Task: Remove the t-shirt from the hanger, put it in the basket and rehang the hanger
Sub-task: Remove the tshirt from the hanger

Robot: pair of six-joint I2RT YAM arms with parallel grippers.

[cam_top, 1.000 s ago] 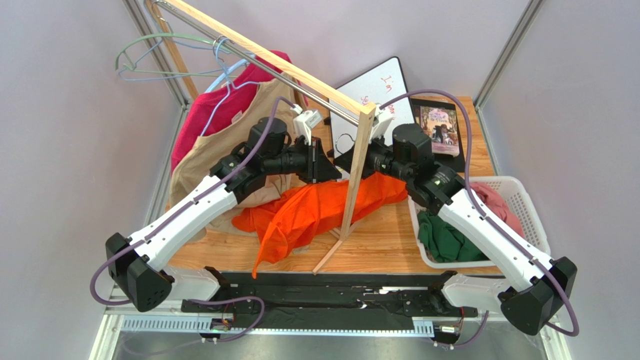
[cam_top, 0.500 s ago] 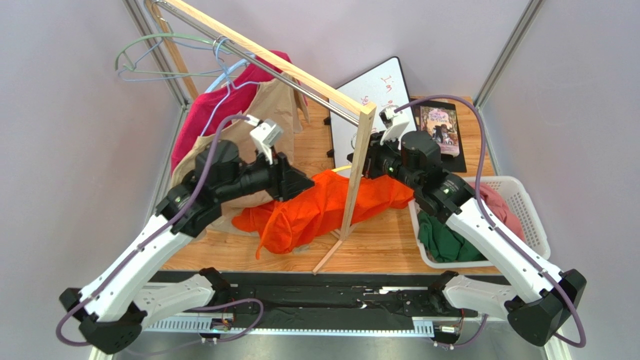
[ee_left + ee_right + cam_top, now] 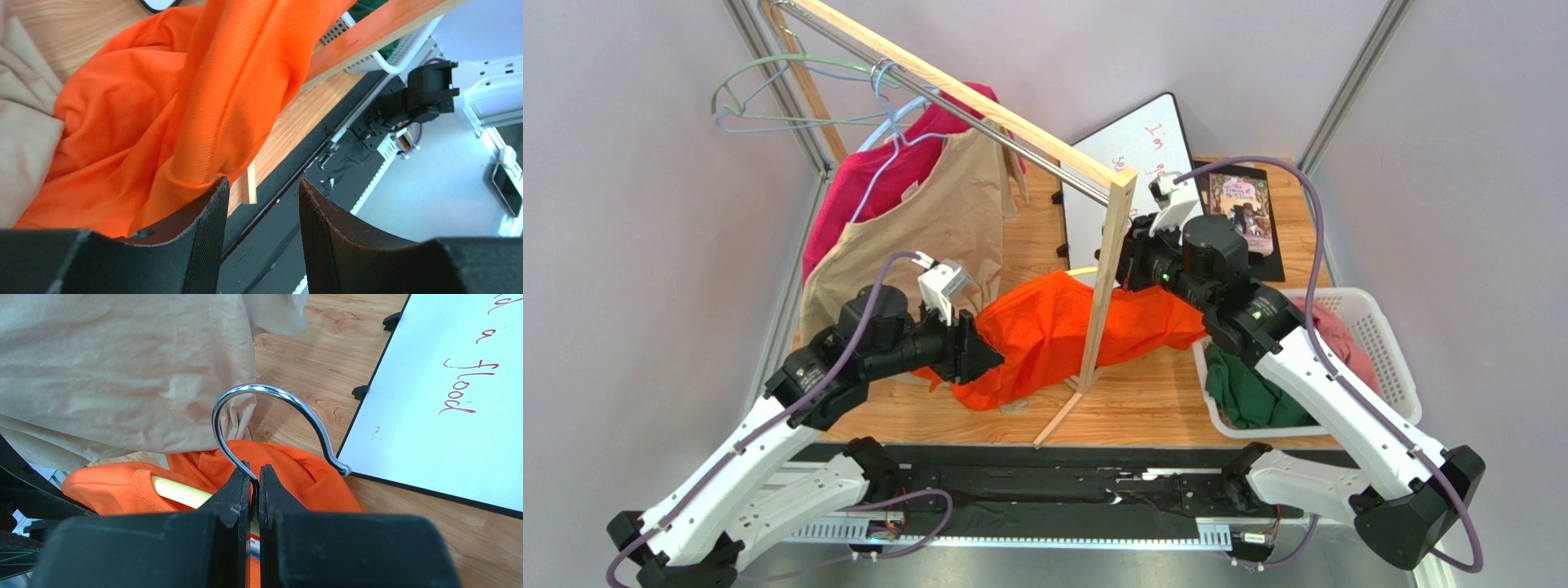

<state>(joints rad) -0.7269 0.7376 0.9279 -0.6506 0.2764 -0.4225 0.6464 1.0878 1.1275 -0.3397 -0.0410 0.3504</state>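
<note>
We noted the right gripper clamped on the hanger's metal hook at centre frame. The orange t-shirt draped from it, trailing lower left toward the left gripper. Its jaws stood apart and empty, with cloth just beside one finger. We judged the left arm nearer.

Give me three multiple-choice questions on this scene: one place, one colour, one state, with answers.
1. Where is the white basket? A on the table, right side; B hanging from the rail; C under the whiteboard.
2. What colour is the t-shirt by the wooden post? A green; B orange; C blue.
3. How are the right fingers? A wide open; B shut on cloth alone; C shut on the hanger hook.
Answers: A, it sits at the right edge; B, the cloth is plainly orange; C, the right wrist view shows them pinching the metal hook.
</note>
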